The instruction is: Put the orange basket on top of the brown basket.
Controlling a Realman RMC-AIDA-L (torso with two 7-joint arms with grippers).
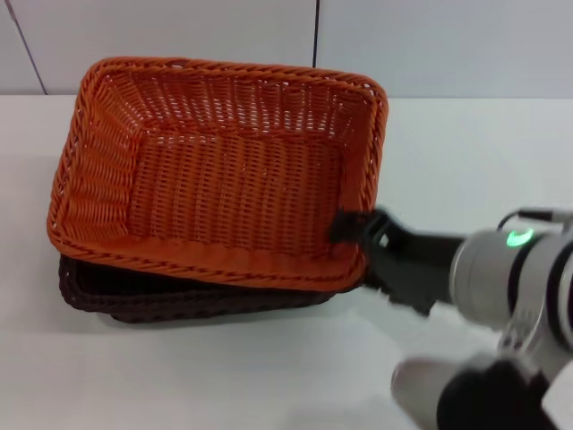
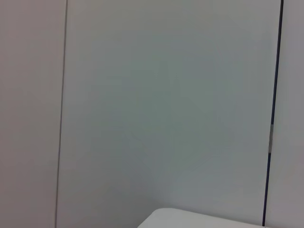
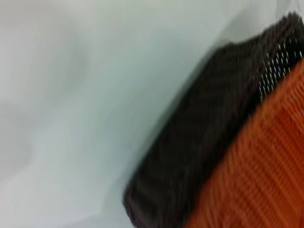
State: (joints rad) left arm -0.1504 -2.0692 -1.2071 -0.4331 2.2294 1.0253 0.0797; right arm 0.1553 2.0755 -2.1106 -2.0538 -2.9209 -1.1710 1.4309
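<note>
The bright orange woven rectangular tray basket (image 1: 224, 170) with a braided rim is sitting on top of the very dark brown woven rectangular basket (image 1: 179, 300), which is showing only as a dark band under the orange basket's near edge and near-left corner. The orange basket is lying slightly askew, its rim overhanging the lower basket. Both are resting on the white table (image 1: 466, 161), in front of the pale panelled wall (image 1: 430, 45). At the orange basket's near-right corner, the right gripper (image 1: 354, 231) is reaching in from the right, its black fingertips lying against the braided rim; whether the fingers are clamping the rim or merely touching it cannot be told. In the right wrist view, the brown basket's sloping side (image 3: 199, 142) and the orange weave (image 3: 256, 171) are filling one side of the picture, with white table beside them. The left wrist view is showing only the wall (image 2: 166, 104) and a corner of white table (image 2: 199, 219).
</note>
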